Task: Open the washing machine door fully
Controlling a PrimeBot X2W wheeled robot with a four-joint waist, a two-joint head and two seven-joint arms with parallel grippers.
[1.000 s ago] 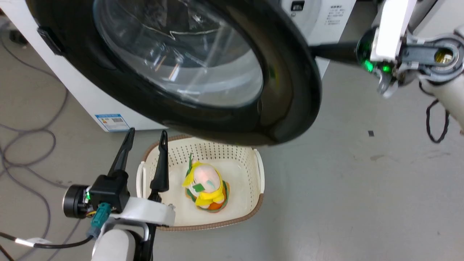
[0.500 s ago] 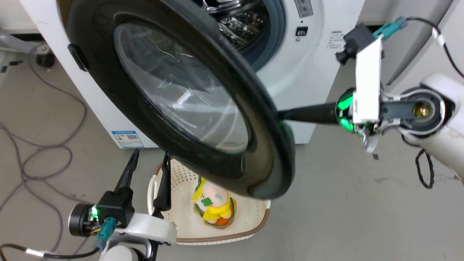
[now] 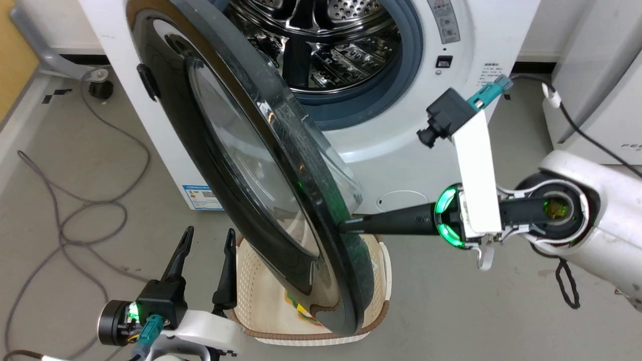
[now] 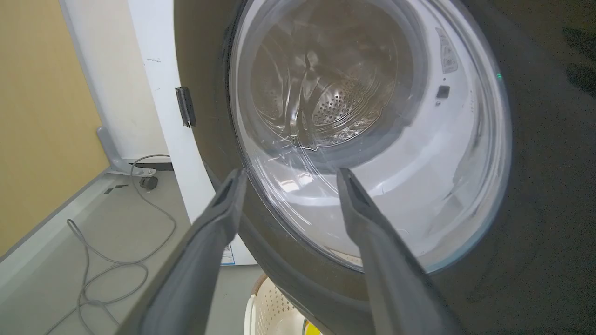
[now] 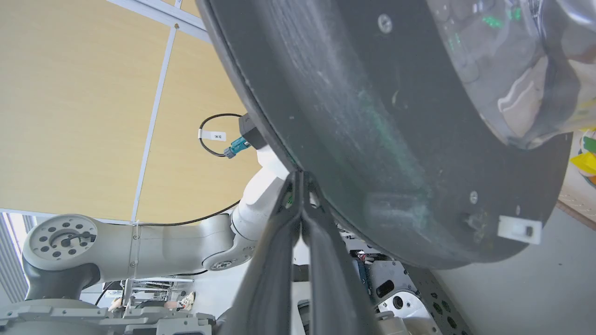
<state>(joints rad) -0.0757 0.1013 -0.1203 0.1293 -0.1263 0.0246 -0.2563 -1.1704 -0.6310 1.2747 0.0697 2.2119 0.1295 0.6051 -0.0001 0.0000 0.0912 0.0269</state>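
left pincer [image 3: 210, 231]: near left and low, its two fingers apart and empty, pointing up at the door's outer glass.
basket [image 3: 251, 286]: on the floor [image 3: 501, 311] under the door's lower free edge, seemingly just clear of it.
right pincer [image 3: 346, 226]: fingers together with nothing between them, tips pressed from the right on the door's dark inner rim, low down.
washing machine door [image 3: 241, 165]: hinged at the left, now nearly edge-on to the head view and standing well out from the washing machine [image 3: 401, 150].
change: a second ago the door covered the opening; now the drum [image 3: 326, 45] lies bare. the head camera has shifted too, but the gap between door and front is real.
meaning: the swing looks about done, so little or no more leftward push is needed.
edges: the free edge would sweep towards the near left, where the left pincer stands.
open room: bare floor at left, crossed by cables [image 3: 75, 205].
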